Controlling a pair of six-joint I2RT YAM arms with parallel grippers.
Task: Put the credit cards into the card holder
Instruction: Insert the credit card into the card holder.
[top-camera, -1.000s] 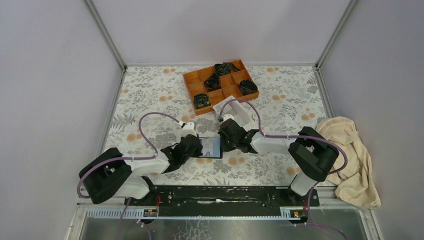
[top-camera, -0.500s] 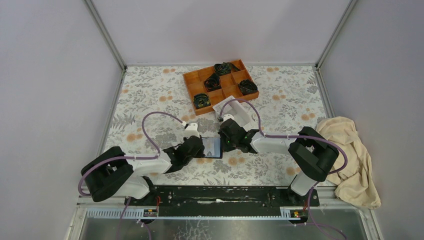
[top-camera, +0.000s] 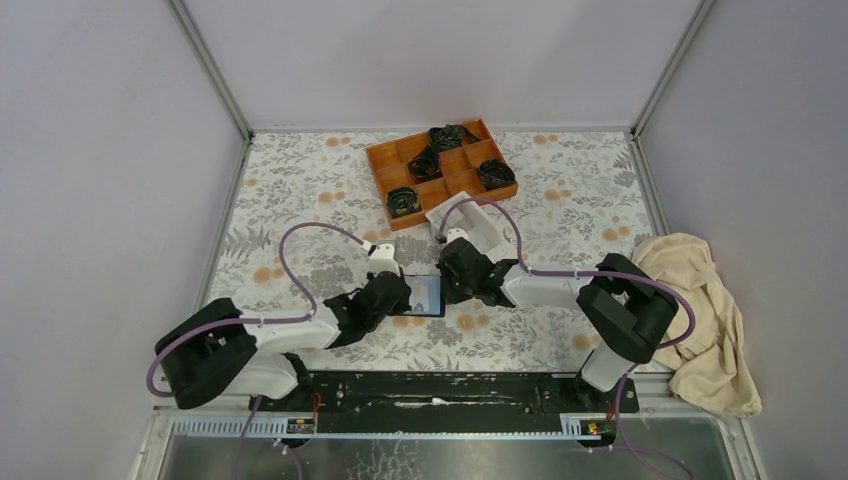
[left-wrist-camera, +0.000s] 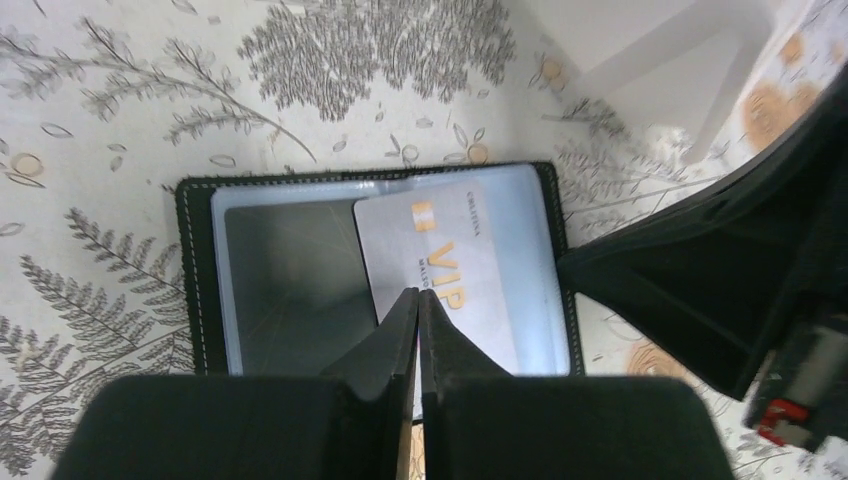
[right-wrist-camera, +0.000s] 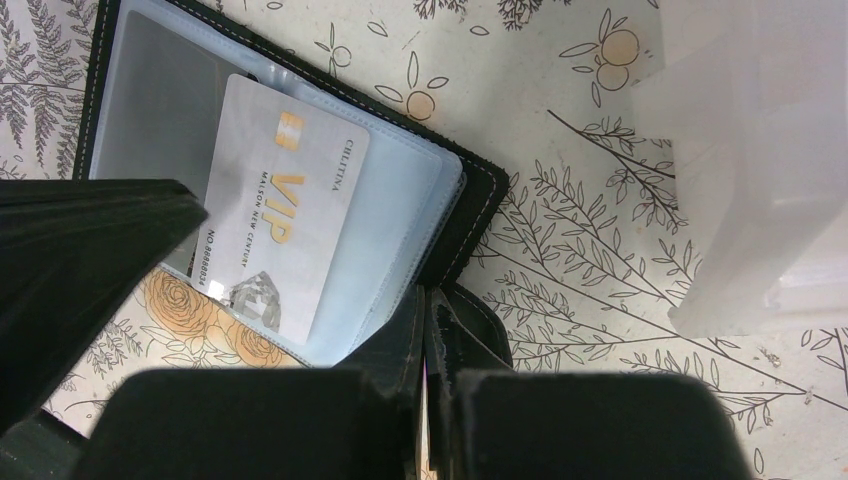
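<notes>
The black card holder (top-camera: 422, 297) lies open on the flowered table between both arms, its bluish clear pockets facing up (left-wrist-camera: 290, 270). One pale credit card (left-wrist-camera: 450, 260) with gold "VIP" lettering lies slanted on the right-hand pocket (right-wrist-camera: 285, 215). My left gripper (left-wrist-camera: 418, 295) is shut, with its tips over the card's near edge. I cannot tell whether it pinches the card. My right gripper (right-wrist-camera: 425, 297) is shut too, at the holder's edge (right-wrist-camera: 470, 200) beside the black clasp strap (right-wrist-camera: 475, 335). Other credit cards are out of view.
A white open-top box (top-camera: 470, 222) stands just behind the right gripper, and shows large in the right wrist view (right-wrist-camera: 760, 150). An orange compartment tray (top-camera: 440, 170) with dark bundles sits farther back. A beige cloth (top-camera: 700, 320) hangs over the table's right edge.
My left gripper has risen a little over the card holder. The right gripper and the holder have stayed put.
</notes>
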